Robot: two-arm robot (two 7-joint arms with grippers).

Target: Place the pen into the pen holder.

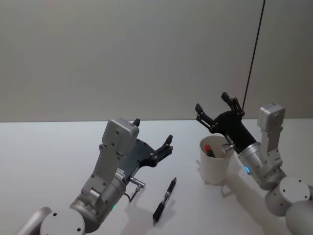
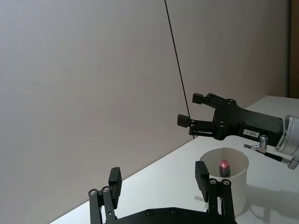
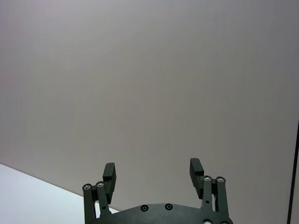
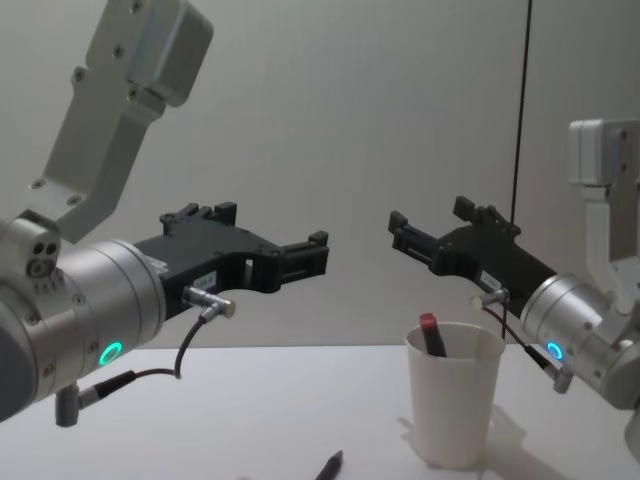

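**Two pens, one paper cup: both grippers raised and empty**

One black pen [image 1: 165, 199] lies flat on the table [image 1: 49, 156], apart from the pen holder [image 1: 215, 169], a white paper cup standing upright to the pen's right. A red-capped pen [image 1: 209, 149] already stands inside the cup, leaning toward its wall. The left gripper [image 1: 153, 131] hovers above the table just behind the black pen, jaws spread wide and holding nothing. The right gripper [image 1: 211, 101] hangs just above and behind the cup, jaws likewise wide and empty.

Judged stage: the black pen is not yet picked up, and the left gripper is the nearer candidate.

Hazards from here:
- **Pickup:** a thin pen lying flat leaves little room under it, so descending fingers may scrape the table or roll the pen aside.
- **Grip:** a hold near one end would let the pen sag and miss the opening.
- **Cup:** it looks light, so a pen tip catching the rim, or a nudge from the right gripper so close above it, could tip it.
- **Entry:** the leaning red-capped pen narrows the way in.
- **Arms:** they could meet over the cup.
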